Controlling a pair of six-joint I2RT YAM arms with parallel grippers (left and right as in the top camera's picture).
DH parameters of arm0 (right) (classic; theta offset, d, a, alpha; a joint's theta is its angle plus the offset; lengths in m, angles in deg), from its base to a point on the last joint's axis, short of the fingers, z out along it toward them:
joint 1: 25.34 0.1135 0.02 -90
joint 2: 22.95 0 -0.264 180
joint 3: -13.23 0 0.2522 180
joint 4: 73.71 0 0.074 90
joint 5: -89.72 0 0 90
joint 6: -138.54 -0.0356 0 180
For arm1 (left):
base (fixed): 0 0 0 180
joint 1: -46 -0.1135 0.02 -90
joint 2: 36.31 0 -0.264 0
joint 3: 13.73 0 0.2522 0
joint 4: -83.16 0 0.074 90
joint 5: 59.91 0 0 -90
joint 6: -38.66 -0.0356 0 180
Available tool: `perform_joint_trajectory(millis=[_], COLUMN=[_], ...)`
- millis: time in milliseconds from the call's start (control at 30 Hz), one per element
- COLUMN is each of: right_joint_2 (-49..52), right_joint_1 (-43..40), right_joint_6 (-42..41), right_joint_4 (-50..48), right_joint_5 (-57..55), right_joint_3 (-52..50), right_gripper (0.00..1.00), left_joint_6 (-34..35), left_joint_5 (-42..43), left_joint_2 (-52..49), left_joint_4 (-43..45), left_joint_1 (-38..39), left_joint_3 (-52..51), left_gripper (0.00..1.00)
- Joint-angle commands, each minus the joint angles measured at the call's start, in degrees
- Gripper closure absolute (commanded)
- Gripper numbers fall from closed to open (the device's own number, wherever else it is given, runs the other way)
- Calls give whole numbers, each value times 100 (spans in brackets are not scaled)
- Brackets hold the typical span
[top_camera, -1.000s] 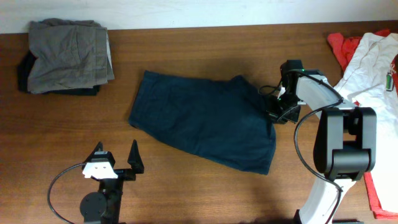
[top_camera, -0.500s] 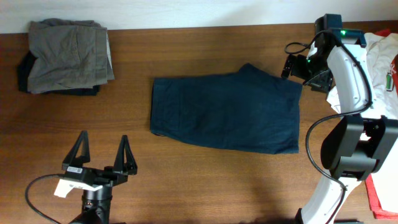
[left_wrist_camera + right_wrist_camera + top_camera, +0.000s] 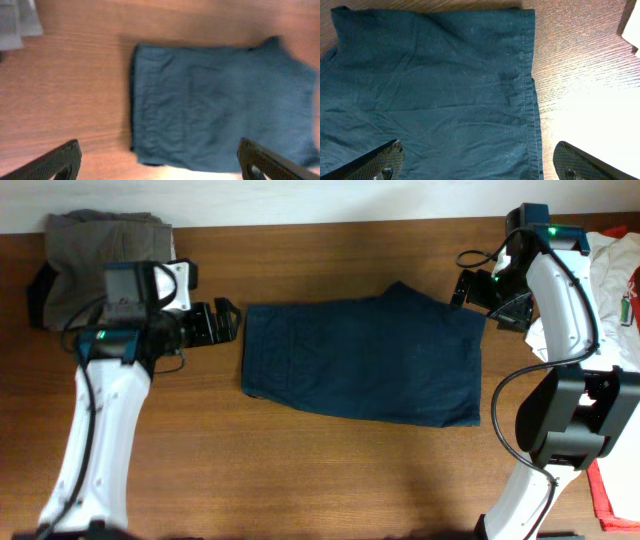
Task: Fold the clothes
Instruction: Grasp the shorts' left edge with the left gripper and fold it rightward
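While the navy shorts (image 3: pixel 365 360) lie folded in half near the middle of the table (image 3: pixel 300 480), we have an arm at each short end, which is the stance a two-handed fold wants. Our left gripper (image 3: pixel 224 323) hangs just beside the left edge, fingers spread wide and holding nothing. Its wrist view looks along the cloth from that side, though blurred. Our right gripper (image 3: pixel 463 290) sits over the upper right corner, likewise spread and empty, its camera showing the hemmed edge and bare wood beyond. Neither fingertip touches fabric. We judge that one fold is made already: the shorts read as folded in half, one leg over the other, with a small bump on the top edge. The grey-brown pile (image 3: pixel 75 245) at far left, on a black piece (image 3: pixel 36 300), looks folded and sits well apart, out of the working space. A white piece (image 3: pixel 608 275) and a red piece (image 3: pixel 607 492) lie bunched at the right edge. Next, we think, each gripper should close on a corner.
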Motion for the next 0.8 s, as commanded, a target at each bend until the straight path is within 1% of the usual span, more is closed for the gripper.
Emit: perform_joint_trajectory(millis=[0,100,200,300,467,500,533,567,600,633,700,733,767], right_joint_2=[-50,-50,-50,-50,-50,-50,-50,-50,-50,-50,-50,-50,-50], right_joint_1=[2,0,0,0,0,0,0,0,0,0,0,2,2], right_joint_6=[13,13,15,15,15,15,15,15,15,15,22,146,146], right_joint_4=[4,136,175,177,199,201,199,195,197,199,249,330,398], right_joint_5=[13,13,11,11,11,11,11,11,11,11,11,9,9], right_joint_3=[72,72,72,72,72,72,72,72,72,72,72,72,72], right_gripper=[1,1,1,1,1,1,1,1,1,1,1,1,1], left_joint_6=[-343,-308,-306,-422,-435,-437,-437,-435,-435,-409,-52,48,229], left_joint_5=[-1266,-793,-772,-20,109,249,304,415,468,376,-111,-444,-957], left_joint_2=[-990,-1720,-2481,-2999,-3530,-3600,-3604,-3604,-3604,-3604,-3600,-3598,-3545], left_joint_4=[-385,-304,-291,-234,-192,-157,-116,-101,-118,-122,-328,-691,-1281], left_joint_1=[511,623,636,638,638,640,640,640,647,645,555,468,345], left_joint_3=[590,590,590,590,579,579,579,579,579,579,660,828,1150], left_gripper=[1,1,1,1,2,8,22,39,62,97,99,99,99])
